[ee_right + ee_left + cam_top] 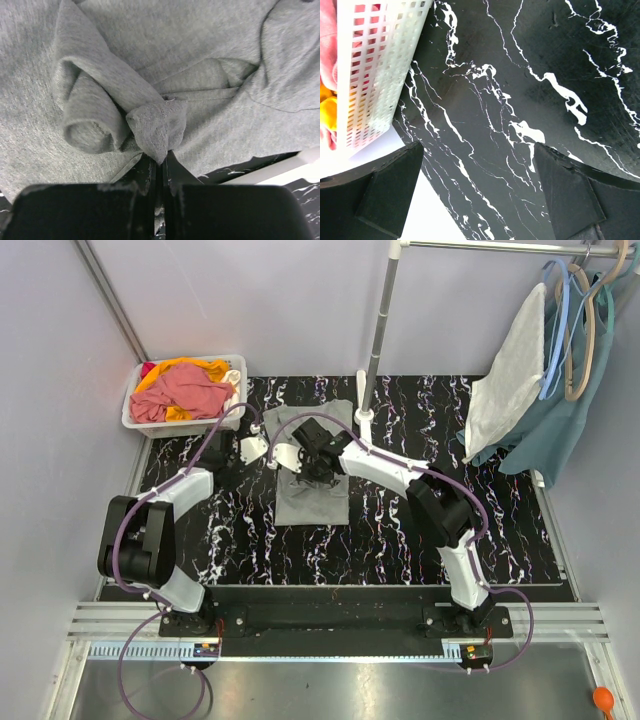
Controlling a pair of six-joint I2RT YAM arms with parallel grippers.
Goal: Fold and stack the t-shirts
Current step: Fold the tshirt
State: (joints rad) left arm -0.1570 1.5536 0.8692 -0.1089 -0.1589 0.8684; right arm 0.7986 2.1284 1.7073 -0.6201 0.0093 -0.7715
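A heather grey t-shirt (312, 495) lies partly folded in the middle of the black marbled table (480, 530). My right gripper (318, 462) is over its upper half, shut on a pinched fold of the grey t-shirt (150, 50); the cloth bunches into a roll just ahead of the right gripper (163, 159). My left gripper (255, 448) stands open beside the shirt's left edge. In the left wrist view the left gripper (480, 192) has only bare table between its fingers (390, 195). Pink-red (185, 390) and orange (200, 368) t-shirts are heaped in the basket.
A white slotted basket (130, 418) sits at the table's back left corner, its wall (380, 65) close to my left gripper. A rail pole (375, 340) rises behind the grey shirt. An off-white cloth (510, 375) and a teal garment (565, 430) hang at the back right.
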